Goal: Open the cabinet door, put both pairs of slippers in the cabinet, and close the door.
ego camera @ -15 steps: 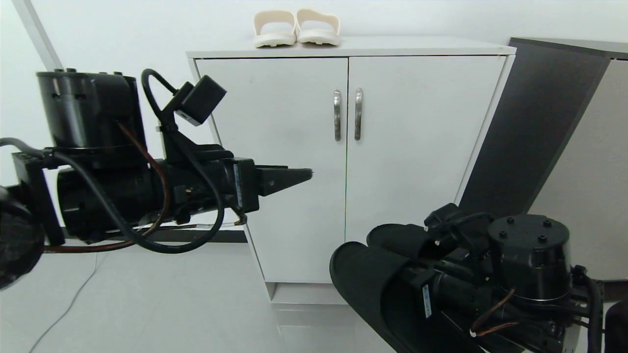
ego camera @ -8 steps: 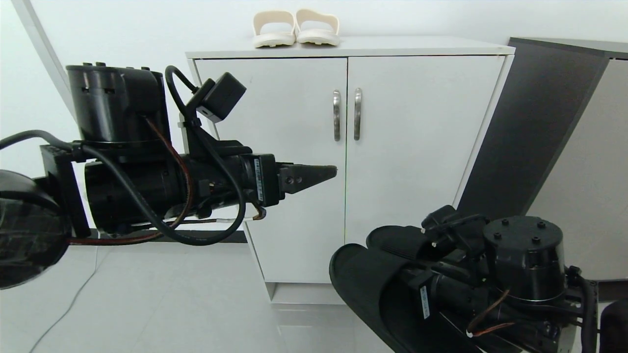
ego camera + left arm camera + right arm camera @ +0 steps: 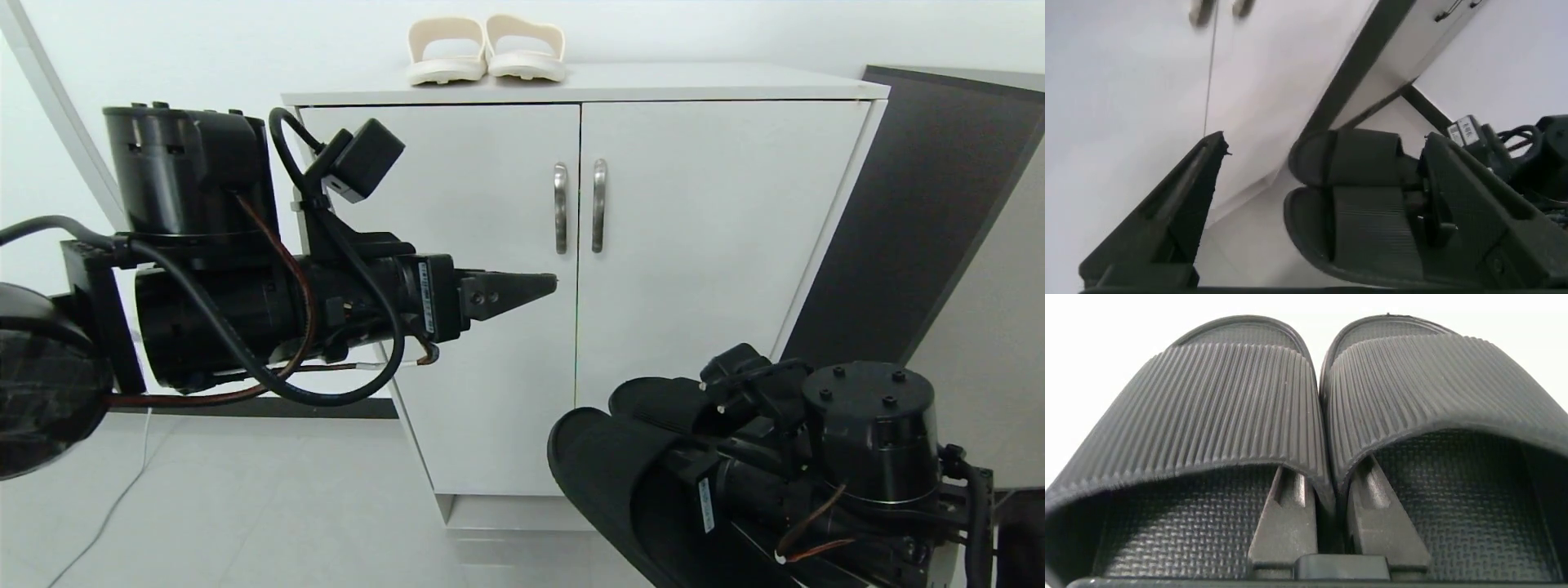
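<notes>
A white cabinet stands ahead with both doors closed and two metal handles side by side at the centre seam. A cream pair of slippers rests on its top. My left gripper hovers level in front of the left door, below the handles; the left wrist view shows this left gripper open and empty. My right gripper is shut on a black pair of slippers, its fingers pinching their inner sides together under the ribbed straps. The pair hangs low in front of the right door.
A dark grey panel stands directly right of the cabinet. Glossy pale floor spreads in front and to the left, with a thin cable lying on it. A white wall is behind.
My left gripper has moved right, closer to the door seam. The camera has shifted, so the cabinet looks nearer. The right gripper keeps the black slippers in the same place.
</notes>
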